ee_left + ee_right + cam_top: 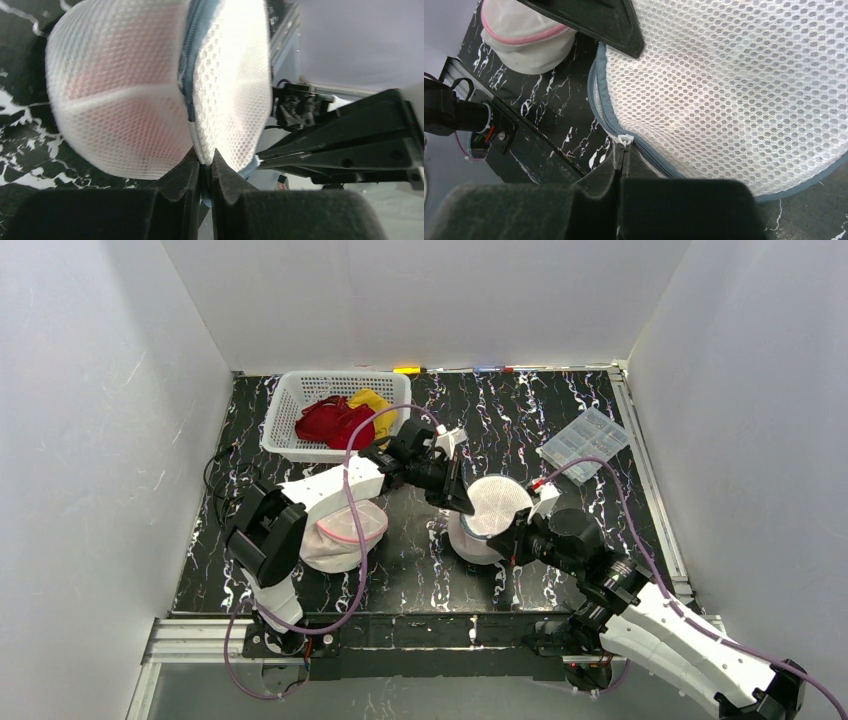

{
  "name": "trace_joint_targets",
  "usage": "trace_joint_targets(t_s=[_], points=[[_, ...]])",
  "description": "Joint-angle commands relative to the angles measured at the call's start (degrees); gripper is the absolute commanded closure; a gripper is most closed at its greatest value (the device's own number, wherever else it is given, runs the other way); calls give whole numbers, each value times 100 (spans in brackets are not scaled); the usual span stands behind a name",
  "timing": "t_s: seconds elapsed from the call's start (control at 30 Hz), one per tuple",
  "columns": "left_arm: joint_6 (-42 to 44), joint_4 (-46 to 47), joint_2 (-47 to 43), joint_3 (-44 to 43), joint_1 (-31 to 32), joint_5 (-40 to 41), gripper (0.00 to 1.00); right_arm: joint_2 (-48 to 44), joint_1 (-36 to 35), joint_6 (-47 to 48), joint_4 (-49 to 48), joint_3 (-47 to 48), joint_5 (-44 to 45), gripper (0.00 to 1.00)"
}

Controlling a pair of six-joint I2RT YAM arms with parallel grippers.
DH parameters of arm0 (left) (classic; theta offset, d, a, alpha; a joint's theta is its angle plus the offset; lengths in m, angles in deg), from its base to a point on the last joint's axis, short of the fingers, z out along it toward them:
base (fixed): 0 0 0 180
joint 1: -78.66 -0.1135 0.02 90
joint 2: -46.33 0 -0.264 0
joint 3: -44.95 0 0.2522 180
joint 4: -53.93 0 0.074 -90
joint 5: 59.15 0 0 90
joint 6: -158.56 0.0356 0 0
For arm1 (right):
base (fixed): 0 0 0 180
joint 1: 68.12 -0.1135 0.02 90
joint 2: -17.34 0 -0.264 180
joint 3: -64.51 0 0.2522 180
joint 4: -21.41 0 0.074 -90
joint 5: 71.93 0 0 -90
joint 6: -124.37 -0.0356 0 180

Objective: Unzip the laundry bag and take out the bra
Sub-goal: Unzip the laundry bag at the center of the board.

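Pinching the small white zipper pull between pressed-together fingers, the right gripper sat at about 5 o'clock on the rim of the round white mesh laundry bag, which stood tilted near the middle of the black marbled table in the overhead view. The left gripper, its jaws likewise closed, nipped the mesh edge at the bag's far rim, near 9 o'clock, so the bag was held between the two arms. Through the netting in the left wrist view a pale pink bra, or what I took for it, lay inside the bag, not yet out. The relation that mattered was pull to track. Seen from the right wrist, the grey-blue zipper tape curved away from the pull toward 4 o'clock, its teeth apparently meshed there, and climbed the other way toward 11 o'clock along the rim. Whether that upper stretch was parted I could not tell. The right arm, on the pull, was the nearer one for the drag, which would have to follow the curve rather than a straight line while the left anchored the fabric. A second white mesh bag with pink trim lay at 9 o'clock beneath the left arm.
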Motion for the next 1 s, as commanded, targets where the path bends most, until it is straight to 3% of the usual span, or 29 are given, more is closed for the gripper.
trace_joint_targets(t_s=[0.0, 0.1, 0.23, 0.43, 0.63, 0.97], points=[[31, -48, -136, 285, 39, 177, 100, -50, -25, -376, -887, -194, -3, 99], [-231, 140, -434, 506, 51, 634, 100, -78, -28, -518, -1025, -399, 31, 99], [-763, 328, -999, 1144, 51, 1132, 48, -78, -30, -600, -1147, -531, 74, 99], [-1816, 215, -2241, 2259, 90, 2257, 10, 55, -36, -562, -1249, -513, 65, 99], [-3256, 365, -2709, 2688, 569, 3019, 9, 301, -58, -493, -1465, -499, -3, 99], [-4484, 1093, -1920, 2269, 1045, 3432, 21, 270, -96, -424, -1343, -494, -3, 99]])
